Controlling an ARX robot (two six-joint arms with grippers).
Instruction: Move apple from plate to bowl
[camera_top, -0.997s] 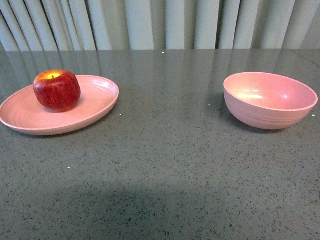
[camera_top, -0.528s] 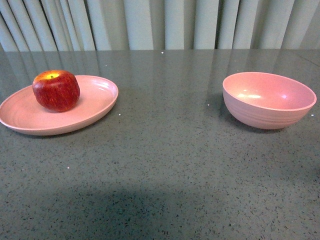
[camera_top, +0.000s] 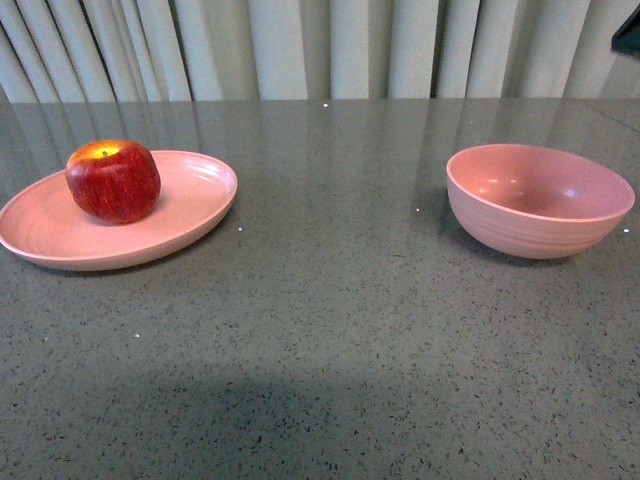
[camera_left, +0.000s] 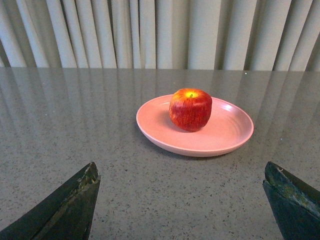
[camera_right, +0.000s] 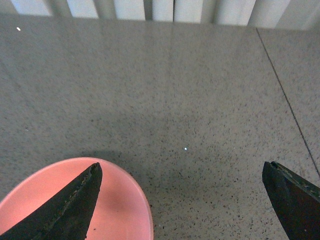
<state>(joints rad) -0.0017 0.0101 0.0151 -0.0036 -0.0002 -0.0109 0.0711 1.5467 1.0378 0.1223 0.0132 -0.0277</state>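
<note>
The dark-red apple (camera_top: 113, 180) with a yellow stem patch sits upright on the middle of the shallow pink plate (camera_top: 190, 215), at the table's left. On the right stands the deep pink bowl (camera_top: 540, 200), with nothing inside. The left wrist view has the apple (camera_left: 190, 109) and the plate (camera_left: 230, 135) straight ahead. My left gripper (camera_left: 180, 170) is open, well short of the plate, with nothing between its fingers. My right gripper (camera_right: 181, 167) hangs open over the table beside the bowl's rim (camera_right: 142, 205); one dark finger (camera_right: 75, 200) overlaps the bowl.
Everything stands on a grey speckled table (camera_top: 330, 330), with pale pleated curtains (camera_top: 300, 45) behind it. A seam (camera_right: 285, 90) runs across the tabletop in the right wrist view. A dark shape (camera_top: 630, 38) shows at the front view's top right corner.
A dark shape has come into the front view's top right corner, and the bright highlights inside the bowl have dimmed. Apple, plate and bowl have stayed put.
</note>
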